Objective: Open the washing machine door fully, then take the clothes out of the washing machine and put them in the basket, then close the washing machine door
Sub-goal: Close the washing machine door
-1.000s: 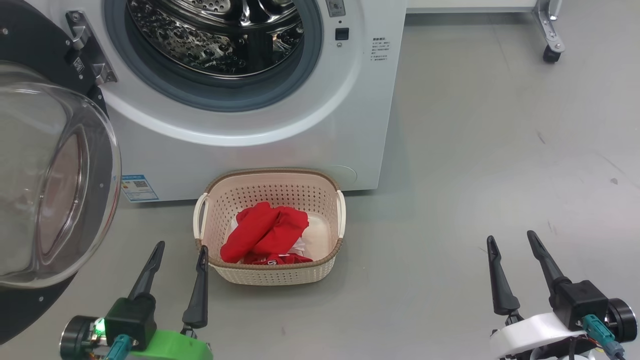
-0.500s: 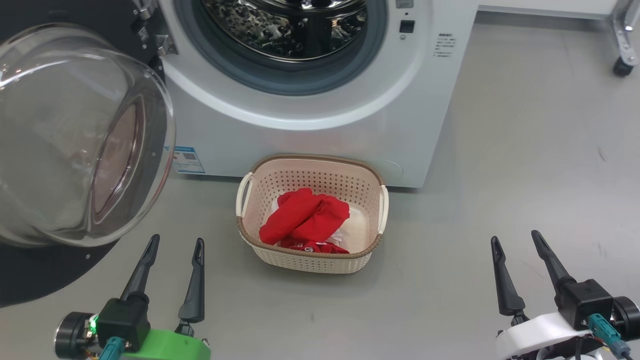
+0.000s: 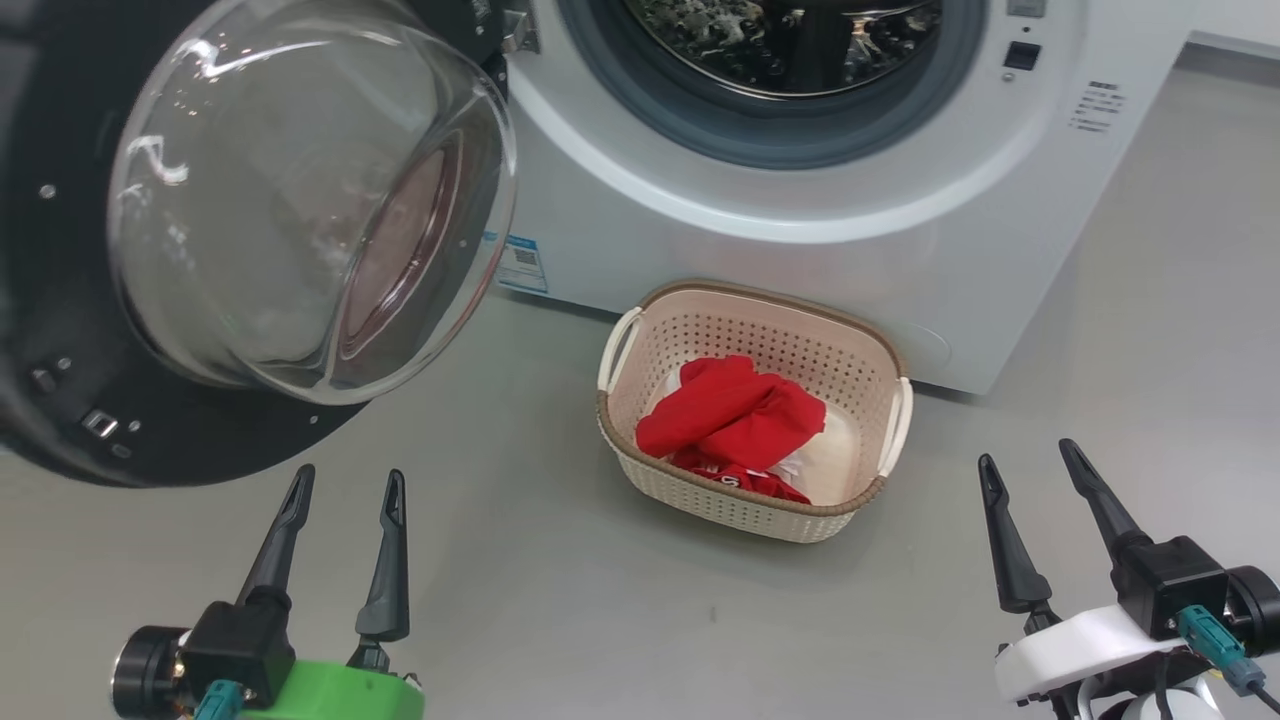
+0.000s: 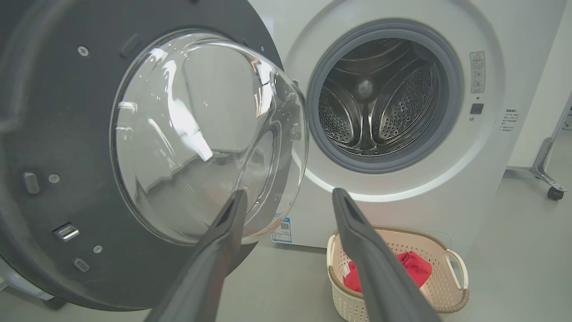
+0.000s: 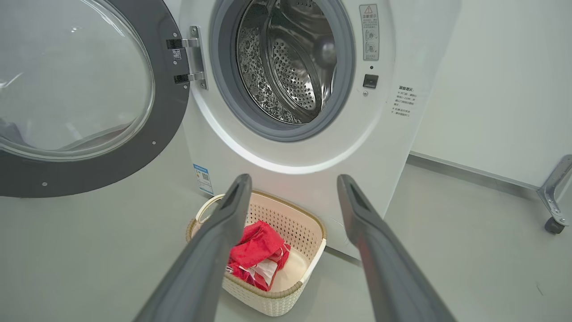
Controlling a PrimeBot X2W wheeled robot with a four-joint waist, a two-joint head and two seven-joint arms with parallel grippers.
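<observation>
The washing machine [image 3: 800, 240] [image 4: 447, 201] [image 5: 380, 147] stands at the back with its drum bare of fabric. Its door [image 3: 300, 210] [image 4: 187, 134] [image 5: 76, 85], black-rimmed with a bulging glass bowl, hangs wide open on the left. In front of the machine sits the cream basket [image 3: 640, 470] [image 4: 451, 286] [image 5: 268, 299] holding the red clothes [image 3: 735, 415] [image 4: 418, 268] [image 5: 259, 250]. My left gripper [image 3: 345, 485] [image 4: 286, 197] hovers open below the door, left of the basket. My right gripper [image 3: 1030, 460] [image 5: 292, 181] is open to the basket's right, holding nothing.
A metal frame leg on a black caster [image 4: 554, 193] [image 5: 554, 226] stands right of the machine by the white wall. Bare grey floor [image 3: 600, 620] spreads between my grippers and around the basket.
The head camera has turned left, so machine, basket and door slid rightward in the picture. Both grippers stay open in the same spots of the view. The clothes lie unchanged in the basket.
</observation>
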